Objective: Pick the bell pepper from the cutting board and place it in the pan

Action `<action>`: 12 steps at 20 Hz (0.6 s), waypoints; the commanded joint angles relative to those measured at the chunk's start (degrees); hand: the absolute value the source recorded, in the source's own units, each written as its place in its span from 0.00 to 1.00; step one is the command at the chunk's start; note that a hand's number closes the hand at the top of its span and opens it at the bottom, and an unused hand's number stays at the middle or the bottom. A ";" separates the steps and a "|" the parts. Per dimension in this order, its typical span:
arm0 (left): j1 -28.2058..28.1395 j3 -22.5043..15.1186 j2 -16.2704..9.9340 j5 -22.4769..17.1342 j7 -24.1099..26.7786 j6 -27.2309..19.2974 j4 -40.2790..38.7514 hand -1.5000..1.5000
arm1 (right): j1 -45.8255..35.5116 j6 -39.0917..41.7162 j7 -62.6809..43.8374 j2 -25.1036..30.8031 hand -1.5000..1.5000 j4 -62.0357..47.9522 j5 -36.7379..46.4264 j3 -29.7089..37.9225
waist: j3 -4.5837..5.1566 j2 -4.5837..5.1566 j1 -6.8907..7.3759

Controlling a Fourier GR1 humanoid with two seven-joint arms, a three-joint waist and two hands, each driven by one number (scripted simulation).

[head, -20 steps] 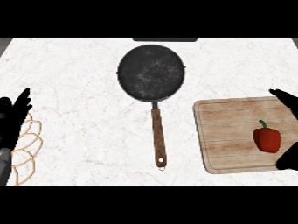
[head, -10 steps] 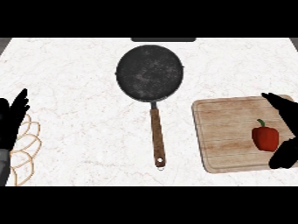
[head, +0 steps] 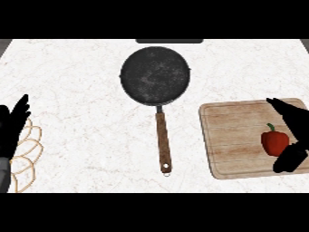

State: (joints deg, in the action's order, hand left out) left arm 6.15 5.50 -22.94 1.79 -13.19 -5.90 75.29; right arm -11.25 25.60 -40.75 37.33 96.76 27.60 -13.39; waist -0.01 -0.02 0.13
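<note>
A red bell pepper (head: 274,142) with a green stem stands on the wooden cutting board (head: 234,136) at the right. My right hand (head: 302,128) is open right beside the pepper, fingers stretched over its far side and thumb below it at the near right. The dark round pan (head: 155,75) lies at the centre back, its wooden handle (head: 162,141) pointing toward me. My left hand (head: 7,130) rests open at the left edge, fingers up.
A coil of thin tan wire rings (head: 24,152) lies on the white marble counter (head: 76,90) under and beside the left hand. A dark strip (head: 169,41) sits at the counter's back edge.
My right hand has moved left and nearer to the pepper, its fingers now reaching over it. The pepper, pan and left hand have stayed put.
</note>
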 commanded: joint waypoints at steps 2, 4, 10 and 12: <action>-1.46 0.64 1.82 1.82 0.16 0.42 1.57 0.50 | 0.43 0.85 2.44 -5.13 0.00 -3.09 5.35 1.13 | 0.00 0.00 0.02; 2.82 2.09 1.30 1.35 -1.16 1.03 -2.30 0.50 | 0.91 -0.24 5.63 -5.11 0.00 -6.50 7.67 1.33 | 0.00 0.04 -0.08; 2.91 4.07 1.01 2.62 -0.26 3.12 -2.71 0.50 | 2.27 4.61 4.36 -7.84 0.00 -3.29 9.19 5.19 | 0.02 0.00 -0.20; 1.12 3.46 1.76 3.02 -2.60 2.74 2.04 0.50 | 1.31 1.15 9.77 -8.24 0.00 -10.42 12.20 5.43 | 0.00 0.01 -0.01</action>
State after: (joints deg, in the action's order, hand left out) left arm 7.33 8.07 -21.24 4.50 -14.53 -4.20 75.68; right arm -9.93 27.43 -34.39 30.83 90.10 36.98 -9.22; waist 0.00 -0.01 0.07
